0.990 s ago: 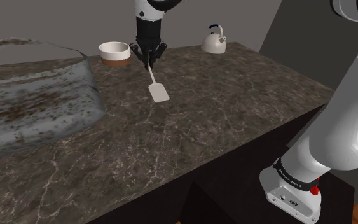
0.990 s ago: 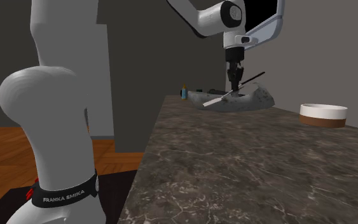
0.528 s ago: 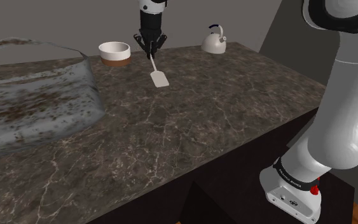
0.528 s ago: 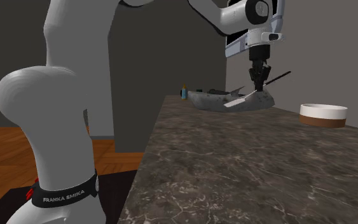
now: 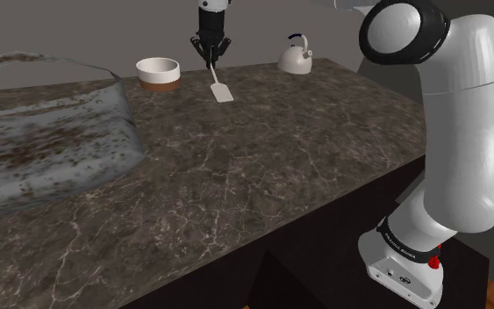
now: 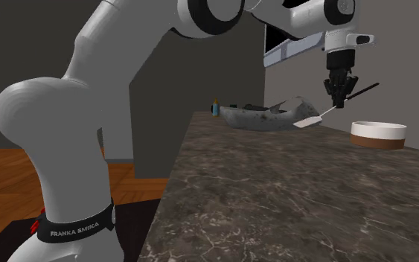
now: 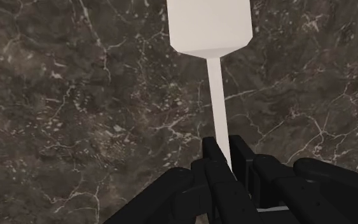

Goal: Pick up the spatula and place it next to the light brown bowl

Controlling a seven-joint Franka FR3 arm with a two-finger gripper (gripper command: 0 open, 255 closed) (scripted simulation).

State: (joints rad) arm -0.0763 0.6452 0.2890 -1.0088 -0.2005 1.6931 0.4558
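A white spatula (image 5: 221, 90) with a thin shaft and flat blade hangs tilted above the dark marble counter (image 5: 262, 149), held by its handle. My black gripper (image 5: 211, 54) is shut on it, just to the right of the bowl in the shoulder view. In the second exterior view the gripper (image 6: 341, 92) holds the spatula (image 6: 313, 120) aloft, its dark handle end sticking up to the right. The wrist view has the spatula (image 7: 212, 38) blade ahead of the gripper (image 7: 229, 159). The light brown bowl (image 5: 158, 75) with a white upper half stands at the counter's far edge; the bowl (image 6: 378, 134) lies to the gripper's right in the second exterior view.
A white kettle (image 5: 295, 56) stands at the back right of the counter. A large grey speckled basin (image 5: 34, 132) takes up the shoulder view's left side; the basin (image 6: 269, 117) sits behind the spatula in the second exterior view, with a small blue bottle (image 6: 216, 108) beside it.
The gripper has carried the spatula farther back across the counter, toward the bowl. In the second exterior view it moved to the right.
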